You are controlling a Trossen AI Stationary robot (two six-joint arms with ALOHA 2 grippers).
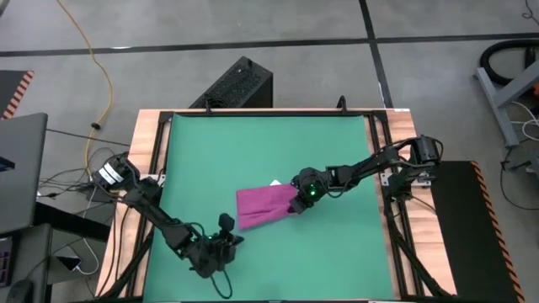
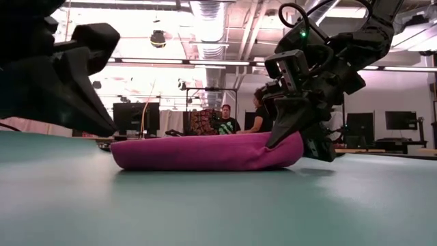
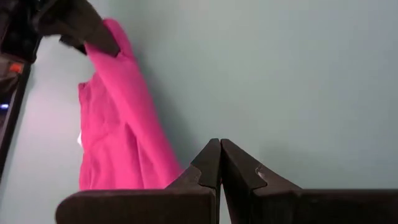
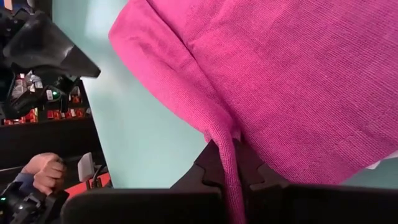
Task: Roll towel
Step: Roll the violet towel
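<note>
Towel (image 1: pixel 263 205): magenta cloth lying near the middle of the green mat, a little toward the right arm's side; in the low view (image 2: pixel 205 152) it sits as a low, rounded, folded bundle, flat on the mat along most of its length.
Towel edge: one end is lifted slightly where the right end effector holds it; the right wrist view (image 4: pixel 280 81) shows a narrow fold of the cloth pinched up from the rest.
Tag (image 1: pixel 274 183): a small white bit shows at the towel's far edge, just beside the right end effector.
Right end effector (image 1: pixel 301 202): at the towel's right end, fingers clamped together on a fold of the towel; in the low view (image 2: pixel 290 133) it comes down from above onto that end; its wrist view (image 4: pixel 227 171) shows the cloth squeezed between the two dark fingers.
Left end effector (image 1: pixel 226 233): near the front of the mat, apart from the towel, fingers pressed together on nothing; its wrist view (image 3: pixel 219 163) shows the tips meeting over bare mat, the towel farther off.
Mat (image 1: pixel 337 151): green, covers most of the tabletop.
Tabletop (image 1: pixel 150 135): wooden edge shows around the mat.
People (image 2: pixel 227 120): two figures seated far back in the room, behind the towel in the low view.
Hand (image 4: pixel 46 173): a person's hand shows beyond the tabletop in the right wrist view.
</note>
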